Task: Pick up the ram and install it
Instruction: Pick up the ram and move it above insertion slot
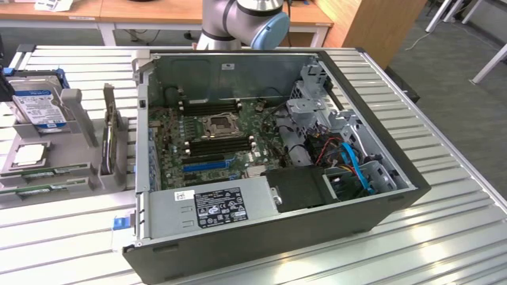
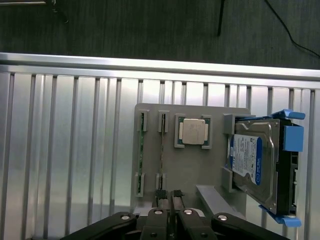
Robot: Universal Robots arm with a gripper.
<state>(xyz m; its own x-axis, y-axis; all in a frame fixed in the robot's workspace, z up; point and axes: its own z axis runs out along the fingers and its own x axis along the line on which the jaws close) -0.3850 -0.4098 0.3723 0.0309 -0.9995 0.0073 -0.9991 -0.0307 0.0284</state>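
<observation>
Two rams lie in the slots of a grey tray (image 2: pixel 192 170): one green stick (image 2: pixel 141 152) and a second, thinner-looking one (image 2: pixel 161 150) beside it. In the exterior view the same sticks (image 1: pixel 38 176) (image 1: pixel 35 190) sit at the tray's near end, at that view's left, outside the open computer case (image 1: pixel 277 237). My gripper (image 2: pixel 171 200) hangs above the tray's edge, close to the end of the second stick. Its fingertips stand close together with nothing between them. The arm (image 1: pixel 246 21) rises behind the case.
On the tray also rest a processor chip (image 2: pixel 194 131) and a hard drive (image 2: pixel 255 162) in a blue bracket. Inside the case are the motherboard with black memory slots (image 1: pixel 215 144), a blue expansion slot (image 1: pixel 208 164), a power supply (image 1: pixel 214 208) and cables. The ribbed metal table (image 1: pixel 443 237) carries everything.
</observation>
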